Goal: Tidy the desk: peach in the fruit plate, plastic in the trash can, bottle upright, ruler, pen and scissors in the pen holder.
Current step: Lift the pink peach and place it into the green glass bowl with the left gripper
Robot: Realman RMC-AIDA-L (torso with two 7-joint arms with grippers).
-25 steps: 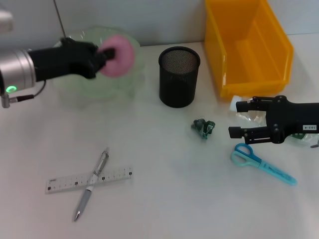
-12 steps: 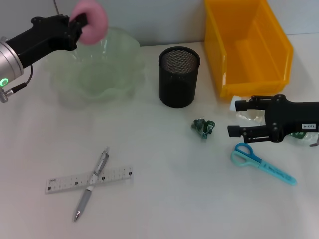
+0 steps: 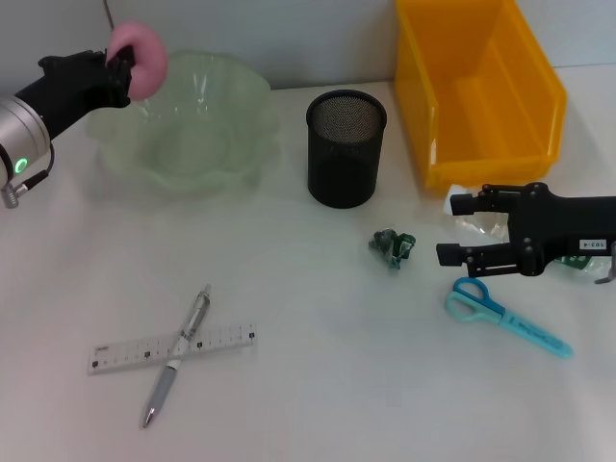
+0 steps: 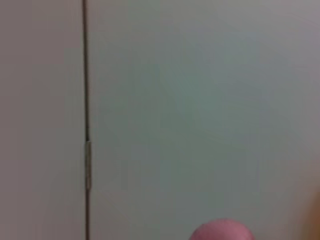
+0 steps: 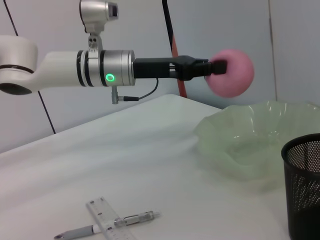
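While our left gripper (image 3: 117,69) clamped the peach (image 3: 141,60) above the fruit plate (image 3: 192,144) rim, we needed to lower and release; right gripper (image 3: 460,231) idled wide beside the scissors (image 3: 505,316).

Even, diffuse overhead light falls on the white worktop (image 3: 318,366); shadows under the pen holder (image 3: 346,147) and yellow bin (image 3: 478,91) are soft and short. No strong glare appears. The head view is moderately sharp. The left wrist view is mostly in focus, the peach (image 4: 222,231) a blurred pink edge. The right wrist view is moderately sharp.
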